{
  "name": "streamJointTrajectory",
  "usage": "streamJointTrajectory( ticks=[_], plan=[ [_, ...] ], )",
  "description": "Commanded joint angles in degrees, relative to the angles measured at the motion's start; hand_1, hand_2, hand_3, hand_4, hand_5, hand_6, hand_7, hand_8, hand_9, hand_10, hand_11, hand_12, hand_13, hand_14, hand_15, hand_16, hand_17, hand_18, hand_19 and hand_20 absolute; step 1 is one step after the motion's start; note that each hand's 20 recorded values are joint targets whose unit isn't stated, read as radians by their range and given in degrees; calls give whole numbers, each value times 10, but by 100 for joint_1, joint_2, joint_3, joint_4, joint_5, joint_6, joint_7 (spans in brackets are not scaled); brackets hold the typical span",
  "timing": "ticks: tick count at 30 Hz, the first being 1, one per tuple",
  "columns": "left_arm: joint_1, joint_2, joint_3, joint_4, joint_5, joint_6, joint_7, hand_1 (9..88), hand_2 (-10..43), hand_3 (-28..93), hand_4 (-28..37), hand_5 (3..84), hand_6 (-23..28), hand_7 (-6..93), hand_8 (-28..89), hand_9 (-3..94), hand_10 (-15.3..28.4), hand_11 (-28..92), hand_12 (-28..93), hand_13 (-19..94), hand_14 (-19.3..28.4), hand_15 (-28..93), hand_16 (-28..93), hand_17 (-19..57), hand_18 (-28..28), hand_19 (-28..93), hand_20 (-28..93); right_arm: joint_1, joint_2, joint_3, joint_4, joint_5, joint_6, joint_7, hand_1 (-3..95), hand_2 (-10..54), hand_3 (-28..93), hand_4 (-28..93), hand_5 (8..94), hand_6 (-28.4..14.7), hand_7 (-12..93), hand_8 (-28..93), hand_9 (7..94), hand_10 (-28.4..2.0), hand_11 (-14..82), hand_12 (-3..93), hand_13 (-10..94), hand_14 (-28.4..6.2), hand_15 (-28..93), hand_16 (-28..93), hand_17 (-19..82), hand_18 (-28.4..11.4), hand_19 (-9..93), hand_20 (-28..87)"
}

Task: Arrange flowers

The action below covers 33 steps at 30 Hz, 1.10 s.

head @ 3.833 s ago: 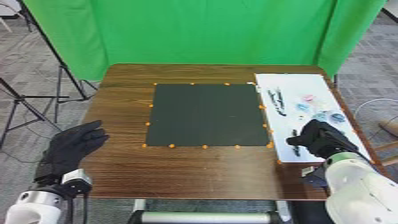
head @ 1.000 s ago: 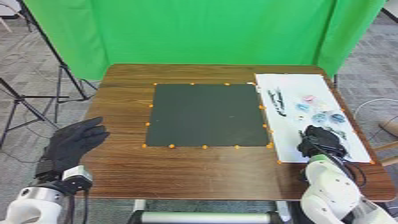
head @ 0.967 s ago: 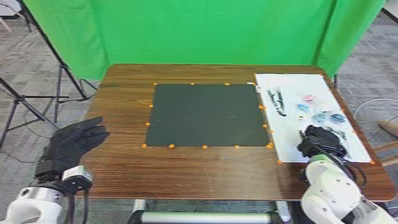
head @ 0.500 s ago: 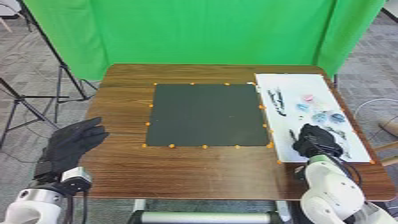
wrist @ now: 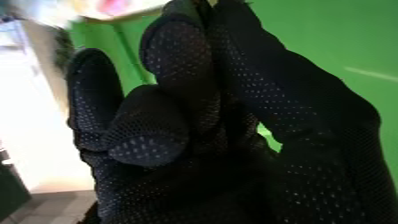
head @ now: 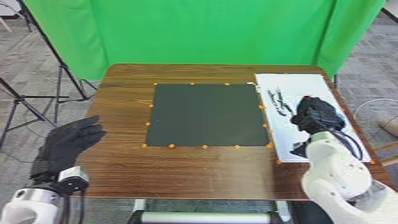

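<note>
We have our right hand (head: pixel 318 116) over the white sheet (head: pixel 298 81); can't tell its grip. Our left hand (head: pixel 64 145) is relaxed.

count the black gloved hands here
2: the left hand is at the left edge of the table, and the right hand is over the white sheet on the right.
</note>
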Motion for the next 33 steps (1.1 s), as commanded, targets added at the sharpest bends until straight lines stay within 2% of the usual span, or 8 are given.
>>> streamJointTrajectory(
  ticks=[1,9,14,17,19,24,30,33],
  plan=[
    [370,22,-306,-173,-55,159,74,273,95,796,-146,473,146,142,-84,402,229,391,97,300,284,617,-132,-83,216,596,169,1703,-682,-1126,78,842,-701,-190,536,-95,785,-260,806,-56,357,249,846,-126,462,346,816,-68,769,290,443,-227,932,49],
    [441,25,-380,-250,-57,224,53,273,94,797,-146,473,146,143,-85,403,229,392,97,301,284,617,-132,-83,216,596,169,2642,-1883,-2359,904,840,-1303,-335,539,-95,775,-255,808,-56,353,252,845,-129,468,342,816,-69,770,289,442,-230,932,63],
    [528,-64,-526,-308,20,215,-66,273,94,797,-145,473,146,143,-85,403,229,393,97,301,284,619,-132,-83,216,596,168,2774,-2432,-2707,1377,593,-1594,-408,539,-95,776,-254,808,-56,354,252,844,-131,473,339,816,-69,771,288,441,-231,932,70],
    [645,-98,-601,-360,23,250,-36,274,94,797,-145,474,146,143,-85,403,229,394,97,302,284,620,-133,-83,216,596,168,2814,-2745,-2841,1570,461,-1731,-524,539,-95,775,-254,808,-56,356,252,845,-132,476,337,816,-69,772,287,441,-231,932,71],
    [589,-117,-583,-353,38,234,-102,274,94,796,-145,473,147,143,-85,404,229,394,97,302,284,620,-133,-83,216,596,169,2814,-2985,-2893,1717,349,-1831,-579,538,-95,776,-253,809,-56,356,251,845,-131,478,335,816,-70,773,287,441,-232,932,72],
    [272,-23,-347,-304,65,242,-156,274,93,797,-145,476,148,144,-85,405,229,394,97,302,284,621,-133,-83,216,596,168,2663,-3494,-2890,1942,245,-2115,-612,537,-93,775,-255,809,-55,358,248,846,-132,483,328,817,-68,775,284,442,-233,932,74],
    [-344,101,192,-111,100,135,-230,274,94,795,-145,475,146,146,-86,405,229,397,97,303,284,621,-134,-83,216,597,168,2499,-3834,-2787,2272,-37,-2365,-632,534,-94,777,-256,809,-52,362,246,848,-132,486,324,821,-69,776,283,443,-232,932,76],
    [-528,132,312,-57,119,94,-253,275,94,795,-144,474,147,146,-86,403,229,397,96,302,284,622,-134,-83,217,597,168,2465,-3964,-2723,2488,-158,-2426,-586,532,-94,781,-256,809,-51,365,244,849,-131,486,323,822,-69,776,282,443,-232,932,76]
  ],
)
